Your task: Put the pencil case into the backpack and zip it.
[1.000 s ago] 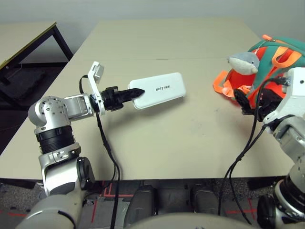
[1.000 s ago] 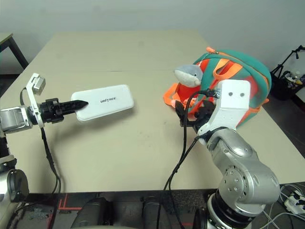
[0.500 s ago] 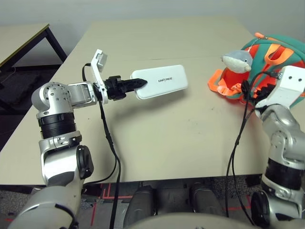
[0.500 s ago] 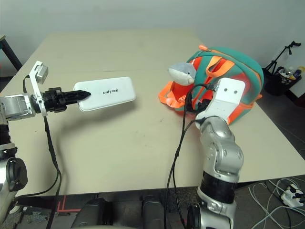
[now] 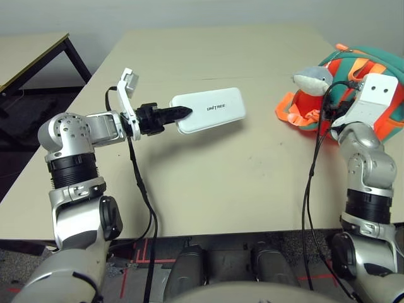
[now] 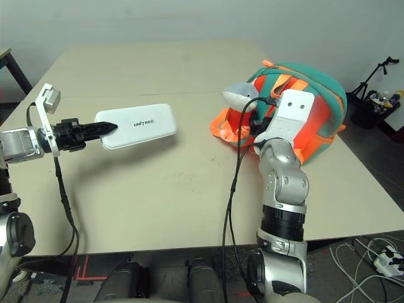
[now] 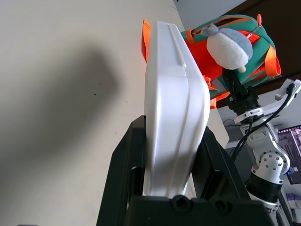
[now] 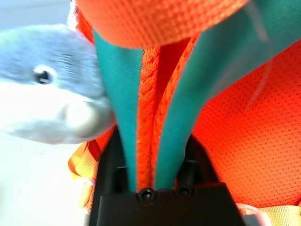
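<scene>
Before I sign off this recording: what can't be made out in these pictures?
- Right tool's fingertips, right wrist view: hidden by the gathered teal and orange fabric.
- Backpack's inside, right eye view: hidden by its own front and the right forearm.
- Backpack's far side, left eye view: cut off by the picture's edge.
- Pencil case's underside, left eye view: hidden by its own top.

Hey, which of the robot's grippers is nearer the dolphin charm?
The right: right gripper is on the backpack, right beside the charm; left gripper is across the table, gripping the case.
</scene>
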